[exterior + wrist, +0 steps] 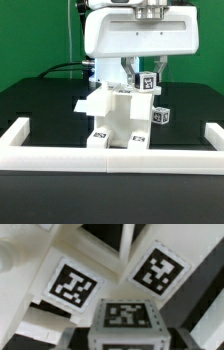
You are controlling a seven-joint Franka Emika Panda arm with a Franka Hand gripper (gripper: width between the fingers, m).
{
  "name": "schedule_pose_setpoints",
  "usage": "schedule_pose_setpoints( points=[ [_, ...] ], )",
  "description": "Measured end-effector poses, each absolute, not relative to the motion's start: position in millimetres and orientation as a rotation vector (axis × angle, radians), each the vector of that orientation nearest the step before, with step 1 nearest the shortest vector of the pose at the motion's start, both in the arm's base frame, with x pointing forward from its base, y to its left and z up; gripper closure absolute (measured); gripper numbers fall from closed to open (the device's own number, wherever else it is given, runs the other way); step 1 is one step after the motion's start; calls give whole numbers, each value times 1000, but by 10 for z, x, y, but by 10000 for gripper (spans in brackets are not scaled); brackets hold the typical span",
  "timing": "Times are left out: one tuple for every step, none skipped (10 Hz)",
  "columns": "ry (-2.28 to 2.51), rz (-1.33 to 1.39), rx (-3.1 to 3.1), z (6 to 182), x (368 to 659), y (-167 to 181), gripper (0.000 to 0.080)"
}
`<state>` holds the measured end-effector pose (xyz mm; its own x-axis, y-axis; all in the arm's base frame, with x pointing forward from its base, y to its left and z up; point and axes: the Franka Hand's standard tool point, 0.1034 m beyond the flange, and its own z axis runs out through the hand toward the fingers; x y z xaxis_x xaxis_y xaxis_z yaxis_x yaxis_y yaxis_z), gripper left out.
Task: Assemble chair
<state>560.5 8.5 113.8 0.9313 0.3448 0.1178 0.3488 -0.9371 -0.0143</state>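
STEP: likely fitting chunky white tagged block (149, 84) at 1 o'clock of part-built white plastic chair (113, 122) | gripper (145, 76): straddles block, opening indeterminate | NEXT: align squarely, press down.

**Black table and its load**

The black table (40, 105) is carrying a partly built chair (118, 118), standing near its middle. A small tagged white block (160, 116) is lying just beside it on the exterior view's right. A low white barrier wall (110, 158) is running along the near edge.
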Motion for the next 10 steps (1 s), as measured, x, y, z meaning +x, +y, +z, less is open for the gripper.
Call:
schedule_pose_setpoints(
  points=[
    [-455,-174,-3065,1138,5605,85,515],
    [-371,-173,-3073,1138,5605,85,515],
    [-215,-169,-3082,1138,5606,85,515],
    [-52,-164,-3084,1133,5608,76,515],
    [141,-159,-3075,1130,5613,70,515],
    [292,-157,-3060,1130,5624,62,514],
    [459,-150,-3035,1129,5624,65,514],
    [595,-147,-3005,1128,5625,71,514],
    [757,-145,-2952,1126,5629,66,514],
    [894,-151,-2905,1124,5645,65,514]
  ],
)
